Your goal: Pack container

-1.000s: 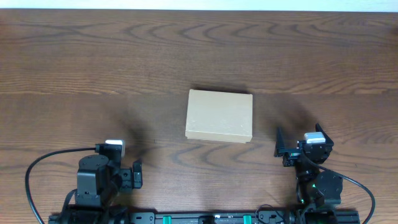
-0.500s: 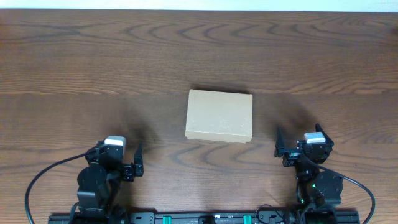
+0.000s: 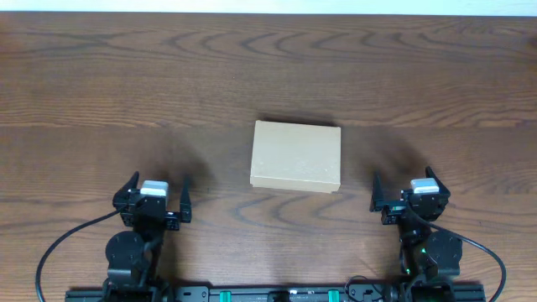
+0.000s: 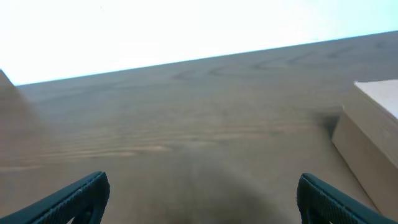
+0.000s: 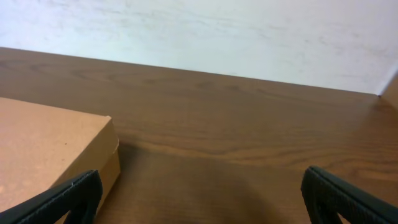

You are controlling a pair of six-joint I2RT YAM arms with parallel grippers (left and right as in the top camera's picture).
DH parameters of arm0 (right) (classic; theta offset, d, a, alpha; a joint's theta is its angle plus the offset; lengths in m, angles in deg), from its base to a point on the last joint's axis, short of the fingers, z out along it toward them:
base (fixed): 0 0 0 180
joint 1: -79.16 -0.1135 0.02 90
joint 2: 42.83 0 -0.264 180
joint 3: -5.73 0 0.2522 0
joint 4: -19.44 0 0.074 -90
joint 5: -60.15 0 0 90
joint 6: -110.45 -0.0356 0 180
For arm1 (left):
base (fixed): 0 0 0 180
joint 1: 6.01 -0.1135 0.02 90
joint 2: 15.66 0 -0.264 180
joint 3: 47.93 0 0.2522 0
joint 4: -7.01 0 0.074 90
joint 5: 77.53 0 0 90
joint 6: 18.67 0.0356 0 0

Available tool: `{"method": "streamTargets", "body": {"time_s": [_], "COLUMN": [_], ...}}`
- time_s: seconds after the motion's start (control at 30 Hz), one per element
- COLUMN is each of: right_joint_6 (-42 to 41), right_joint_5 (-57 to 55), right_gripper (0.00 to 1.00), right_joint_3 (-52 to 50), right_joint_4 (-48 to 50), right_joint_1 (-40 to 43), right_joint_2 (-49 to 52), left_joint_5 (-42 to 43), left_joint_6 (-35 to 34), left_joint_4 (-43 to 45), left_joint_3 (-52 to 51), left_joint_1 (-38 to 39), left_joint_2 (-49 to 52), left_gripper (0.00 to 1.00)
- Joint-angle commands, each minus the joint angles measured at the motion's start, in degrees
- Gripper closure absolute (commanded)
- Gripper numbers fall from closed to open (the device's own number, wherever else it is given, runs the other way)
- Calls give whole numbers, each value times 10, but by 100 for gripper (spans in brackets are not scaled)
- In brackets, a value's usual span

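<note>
The container [image 3: 296,157] is a plain tan cardboard box lying flat with its lid closed in the middle of the table. It shows at the right edge of the left wrist view [image 4: 372,127] and at the left edge of the right wrist view [image 5: 46,149]. My left gripper [image 3: 153,195] is open and empty near the front edge, to the lower left of the box [image 4: 200,198]. My right gripper [image 3: 403,189] is open and empty to the lower right of the box [image 5: 205,193].
The wooden table [image 3: 126,84] spreads around the box. A pale wall [image 5: 217,31] stands beyond the table's far edge. Black cables loop beside both arm bases at the front edge.
My left arm has swung so that its gripper now points toward the far side, with both fingers spread. The right arm and the box have not moved.
</note>
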Motion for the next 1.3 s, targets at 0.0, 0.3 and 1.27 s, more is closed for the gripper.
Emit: {"method": "streamTargets", "body": {"time_s": [0.0, 0.3, 1.27], "right_joint_6": [-7, -7, -7], "right_joint_5": [3, 3, 3], "right_gripper": [1, 1, 1], "right_joint_3": [-5, -5, -5], "right_joint_4": [0, 0, 0], "right_joint_1": [8, 8, 8], "right_joint_2": [-4, -4, -4], "left_joint_5": [-9, -7, -9], "left_joint_6": [22, 19, 19], "left_joint_4": [2, 2, 2], "left_joint_3": [-20, -20, -20], "left_joint_1": [-10, -10, -10], "left_joint_2": [-6, -6, -6], "left_gripper": [5, 5, 5]}}
